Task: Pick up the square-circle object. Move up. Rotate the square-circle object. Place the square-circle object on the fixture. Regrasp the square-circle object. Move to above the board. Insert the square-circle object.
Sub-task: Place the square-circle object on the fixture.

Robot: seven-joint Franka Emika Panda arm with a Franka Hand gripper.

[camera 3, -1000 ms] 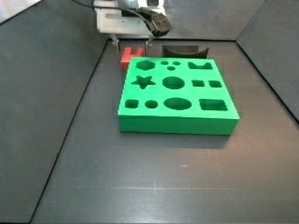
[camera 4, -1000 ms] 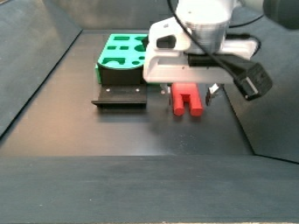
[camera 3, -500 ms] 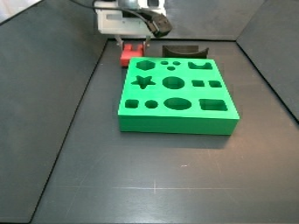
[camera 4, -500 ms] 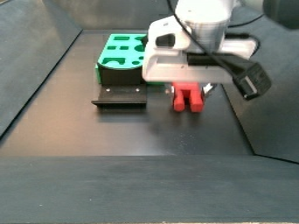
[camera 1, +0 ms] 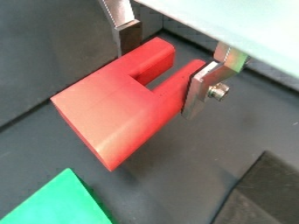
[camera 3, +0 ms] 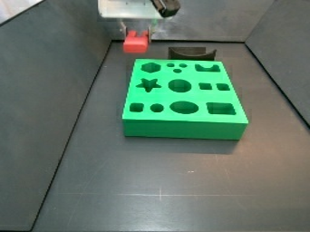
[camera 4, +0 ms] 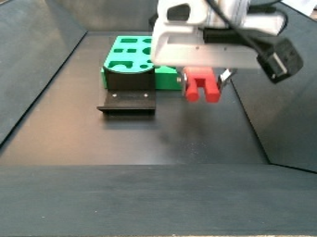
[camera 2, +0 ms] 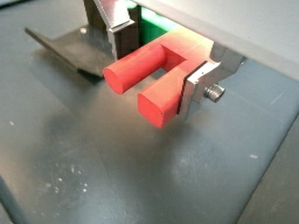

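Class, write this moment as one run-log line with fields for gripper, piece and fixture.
gripper: shut on square-circle object, above the floor | square-circle object: held clear of floor, prongs between fingers | fixture: empty, beside board

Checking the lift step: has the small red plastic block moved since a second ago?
Yes. The small red plastic block, held in the hand, has risen: in a side view it now sits higher against the dark fixture, off the floor.

We see the square-circle object (camera 1: 117, 109) as smooth matt red plastic, clamped in the gripper (camera 1: 170, 63) at the upper centre by brushed silver metal fingers (camera 1: 208, 86). The board (camera 3: 184, 98) looks matt green, the floor (camera 2: 105, 166) dull dark grey.
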